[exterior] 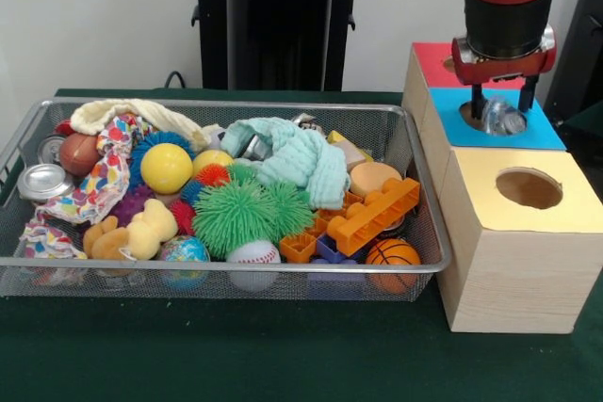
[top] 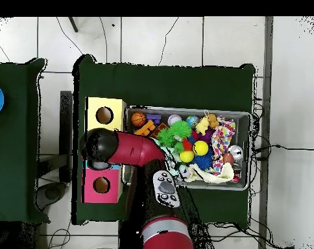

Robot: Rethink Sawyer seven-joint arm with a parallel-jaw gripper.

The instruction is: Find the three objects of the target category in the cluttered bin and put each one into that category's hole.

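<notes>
My gripper hangs over the round hole in the blue panel of the pale wooden box. Its fingers stand open around a small see-through water bottle, which stands partly down in that hole. The wire mesh bin sits left of the box, full of toys; it also shows in the overhead view. No other bottle shows clearly in the bin; a shiny piece pokes out beside the teal cloth. In the overhead view my arm hides the blue panel and the gripper.
The box also has a yellow-panel hole nearer the camera and a red panel behind the blue one. The bin holds silver cans, balls, a green spiky ball, orange bricks and patterned cloth.
</notes>
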